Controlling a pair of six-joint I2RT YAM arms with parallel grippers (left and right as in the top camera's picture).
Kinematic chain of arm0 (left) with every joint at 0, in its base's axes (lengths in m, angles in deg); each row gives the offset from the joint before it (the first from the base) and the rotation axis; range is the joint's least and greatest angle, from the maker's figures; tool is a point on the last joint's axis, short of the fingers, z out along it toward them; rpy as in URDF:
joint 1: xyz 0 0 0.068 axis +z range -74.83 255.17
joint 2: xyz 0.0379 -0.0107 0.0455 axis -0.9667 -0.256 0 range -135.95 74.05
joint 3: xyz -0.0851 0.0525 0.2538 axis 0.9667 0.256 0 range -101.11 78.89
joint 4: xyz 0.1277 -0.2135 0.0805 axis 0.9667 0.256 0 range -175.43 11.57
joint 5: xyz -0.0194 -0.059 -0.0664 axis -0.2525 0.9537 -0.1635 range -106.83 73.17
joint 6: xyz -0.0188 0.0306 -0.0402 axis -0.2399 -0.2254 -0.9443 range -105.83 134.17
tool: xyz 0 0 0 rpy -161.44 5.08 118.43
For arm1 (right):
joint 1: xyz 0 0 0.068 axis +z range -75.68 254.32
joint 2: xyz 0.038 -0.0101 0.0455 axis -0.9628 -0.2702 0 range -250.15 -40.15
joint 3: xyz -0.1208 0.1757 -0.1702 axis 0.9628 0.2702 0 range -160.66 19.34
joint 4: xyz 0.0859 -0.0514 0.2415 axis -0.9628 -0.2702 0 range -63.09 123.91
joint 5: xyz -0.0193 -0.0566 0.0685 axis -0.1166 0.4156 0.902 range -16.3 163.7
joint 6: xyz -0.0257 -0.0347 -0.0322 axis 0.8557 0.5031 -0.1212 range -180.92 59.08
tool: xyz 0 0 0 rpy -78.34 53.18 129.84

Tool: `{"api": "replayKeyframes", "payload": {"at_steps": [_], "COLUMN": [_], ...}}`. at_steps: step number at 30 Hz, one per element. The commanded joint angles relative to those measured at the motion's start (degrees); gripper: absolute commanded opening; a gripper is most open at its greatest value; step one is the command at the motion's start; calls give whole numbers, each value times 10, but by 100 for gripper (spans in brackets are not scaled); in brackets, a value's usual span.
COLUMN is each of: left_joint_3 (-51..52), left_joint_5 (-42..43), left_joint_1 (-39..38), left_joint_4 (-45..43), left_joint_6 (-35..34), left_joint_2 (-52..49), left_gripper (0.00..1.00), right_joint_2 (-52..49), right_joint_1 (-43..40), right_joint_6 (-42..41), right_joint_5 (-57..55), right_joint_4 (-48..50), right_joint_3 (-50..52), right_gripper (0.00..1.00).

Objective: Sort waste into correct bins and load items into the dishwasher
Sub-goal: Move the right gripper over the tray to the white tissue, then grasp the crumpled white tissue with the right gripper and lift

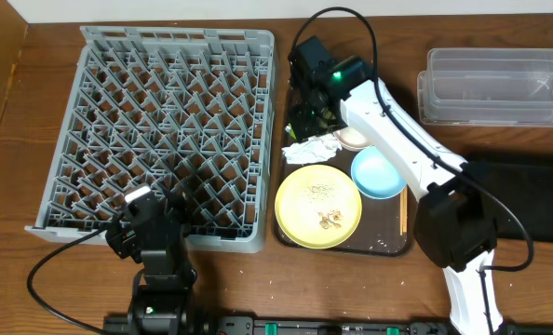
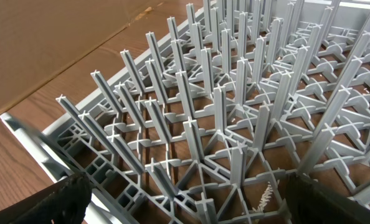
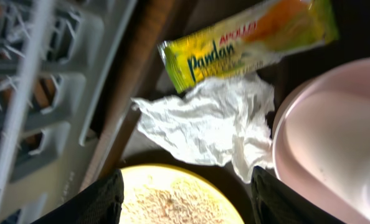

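Observation:
My right gripper (image 1: 309, 116) (image 3: 186, 177) hangs open over the back of the brown serving tray (image 1: 388, 244). Between its fingers I see the rim of the yellow plate (image 3: 172, 202), and just beyond them the crumpled white tissue (image 3: 203, 121) (image 1: 311, 147). The yellow-green wrapper (image 3: 247, 37) lies behind the tissue. The pink bowl (image 3: 334, 137) (image 1: 353, 139) is at the right finger. Food crumbs (image 1: 330, 219) lie on the yellow plate (image 1: 318, 207). The blue bowl (image 1: 377, 173) and the chopsticks (image 1: 403, 209) are on the tray too. My left gripper (image 1: 155, 209) (image 2: 185, 193) stands open and empty over the near part of the grey dish rack (image 1: 165, 130) (image 2: 235, 112).
A clear plastic tub (image 1: 495, 88) stands at the back right. The flat black tray (image 1: 528, 200) lies to the right of my right arm. The rack's edge (image 3: 42, 93) runs close along the left of the serving tray.

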Motion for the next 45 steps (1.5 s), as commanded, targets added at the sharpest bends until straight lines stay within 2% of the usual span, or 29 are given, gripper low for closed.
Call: {"api": "replayKeyframes", "payload": {"at_steps": [1,11,20,26,30,34,39,45], "left_joint_3": [-8,-8,-8,-8,-8,-8,-8,-8], "left_joint_5": [-7,-7,-7,-7,-7,-7,-7,-7], "left_joint_1": [0,0,0,0,0,0,0,0], "left_joint_4": [2,2,2,2,2,2,2,2], "left_joint_6": [-1,-1,-1,-1,-1,-1,-1,-1], "left_joint_2": [2,2,2,2,2,2,2,2], "left_gripper": [100,100,100,100,100,100,100,100], "right_joint_2": [-3,-3,-3,-3,-3,-2,16,87], "right_joint_1": [18,25,25,25,25,26,24,13], "right_joint_6": [-9,-13,-19,-19,-33,-42,-54,-58], "right_joint_5": [-12,-12,-66,-65,-65,-66,-65,-69], "right_joint_4": [6,142,206,260,276,280,264,225], "right_joint_3": [39,151,204,244,259,260,238,180], "right_gripper": [65,64,62,57,40,1,1,1]}}
